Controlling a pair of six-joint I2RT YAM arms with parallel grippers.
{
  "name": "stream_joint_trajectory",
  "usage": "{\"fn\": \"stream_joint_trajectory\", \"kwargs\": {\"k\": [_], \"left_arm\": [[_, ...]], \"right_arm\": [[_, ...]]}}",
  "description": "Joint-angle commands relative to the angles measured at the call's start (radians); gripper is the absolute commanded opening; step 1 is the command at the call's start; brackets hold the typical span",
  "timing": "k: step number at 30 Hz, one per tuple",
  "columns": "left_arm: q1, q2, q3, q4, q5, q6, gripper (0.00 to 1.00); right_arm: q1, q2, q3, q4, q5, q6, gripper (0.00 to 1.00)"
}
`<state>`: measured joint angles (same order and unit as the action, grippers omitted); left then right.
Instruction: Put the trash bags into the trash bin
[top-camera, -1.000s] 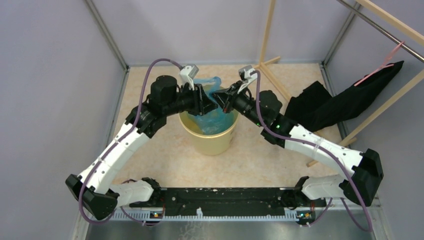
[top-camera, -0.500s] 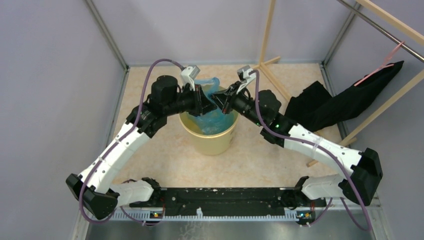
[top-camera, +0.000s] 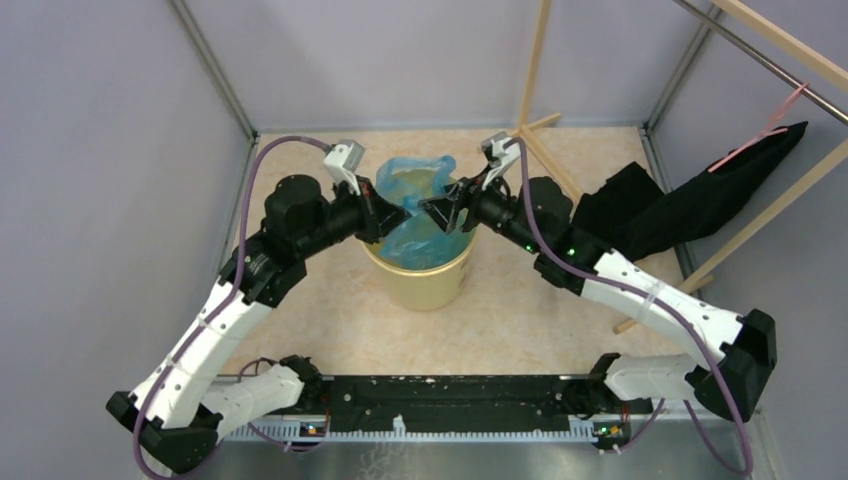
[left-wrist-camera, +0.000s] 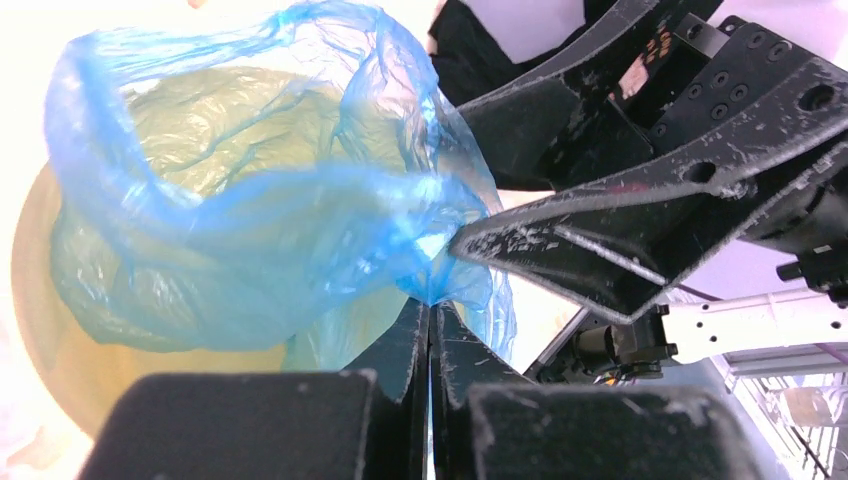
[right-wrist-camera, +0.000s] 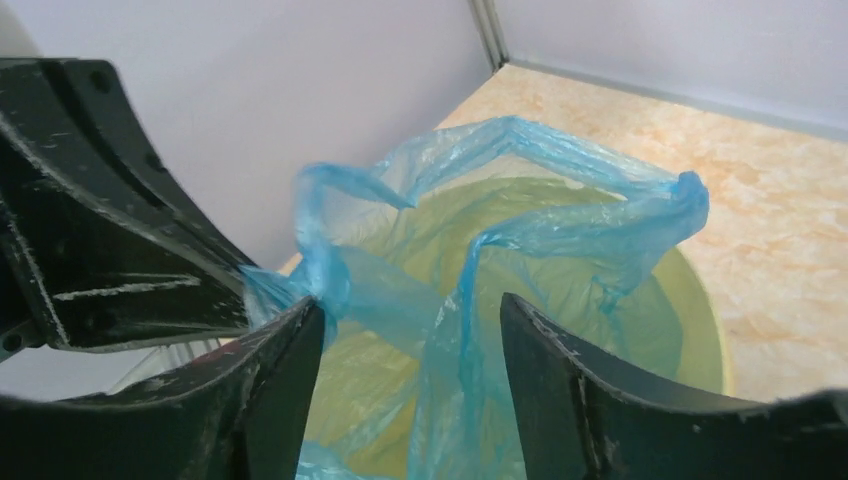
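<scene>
The trash bag (top-camera: 412, 190), thin light-blue film, stands half out of the pale-yellow trash bin (top-camera: 425, 285) with its mouth spread wide. My left gripper (top-camera: 385, 218) is at the bag's left edge and is shut on a pinch of the film (left-wrist-camera: 432, 298). My right gripper (top-camera: 441, 212) is at the right edge, with its jaws open. In the right wrist view a loose strand of the bag (right-wrist-camera: 470, 300) hangs between the open fingers (right-wrist-camera: 285, 345) of the right gripper (right-wrist-camera: 410, 325). The bin's yellow inside (right-wrist-camera: 700, 330) shows through the film.
A black cloth (top-camera: 680, 205) hangs from a wooden rack (top-camera: 535, 90) at the right, with a pink hanger (top-camera: 765, 135) above it. Grey walls close in the table on the left, back and right. The two grippers' fingers nearly meet over the bin.
The left gripper shut on the bag's edge and drew it left, spreading the mouth. The right gripper opened and let go of the film.
</scene>
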<state>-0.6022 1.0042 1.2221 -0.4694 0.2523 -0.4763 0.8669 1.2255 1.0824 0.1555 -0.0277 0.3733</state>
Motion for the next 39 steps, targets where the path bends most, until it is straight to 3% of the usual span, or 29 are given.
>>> {"fn": "stream_joint_trajectory", "kwargs": {"k": [1,10,18,20,23,28,31,33,34,36,39], "left_arm": [[-0.001,-0.066,-0.038,0.092,-0.047,-0.016,0.0],[-0.002,-0.083,-0.047,0.088,-0.07,-0.025,0.0],[-0.002,-0.093,-0.049,0.082,-0.084,-0.028,0.0],[-0.002,-0.096,-0.047,0.08,-0.092,-0.028,0.0],[-0.001,-0.099,-0.04,0.057,-0.119,-0.039,0.0],[0.0,-0.131,0.004,-0.134,-0.241,-0.139,0.0],[-0.001,-0.185,0.011,-0.253,-0.325,-0.194,0.02],[-0.001,-0.233,0.003,-0.307,-0.355,-0.225,0.07],[-0.002,-0.259,-0.002,-0.321,-0.364,-0.239,0.12],[-0.001,-0.298,-0.014,-0.331,-0.373,-0.254,0.36],[-0.001,-0.311,-0.011,-0.306,-0.347,-0.262,0.62]], "right_arm": [[-0.04,-0.099,0.042,-0.089,-0.029,0.0,0.69],[-0.045,-0.144,0.048,-0.23,0.13,-0.022,0.83],[-0.042,-0.08,0.138,-0.366,0.208,0.111,0.96],[-0.035,-0.067,0.135,-0.346,0.204,0.118,0.86],[-0.028,-0.027,0.153,-0.347,0.176,0.118,0.56],[0.013,-0.008,0.18,-0.342,0.171,0.096,0.16],[0.036,-0.061,0.122,-0.248,0.149,0.077,0.0],[0.039,-0.088,0.088,-0.196,0.138,0.075,0.0],[0.039,-0.098,0.077,-0.181,0.138,0.071,0.0],[0.039,-0.108,0.062,-0.165,0.138,0.062,0.0],[0.04,-0.107,0.059,-0.161,0.128,0.061,0.0]]}}
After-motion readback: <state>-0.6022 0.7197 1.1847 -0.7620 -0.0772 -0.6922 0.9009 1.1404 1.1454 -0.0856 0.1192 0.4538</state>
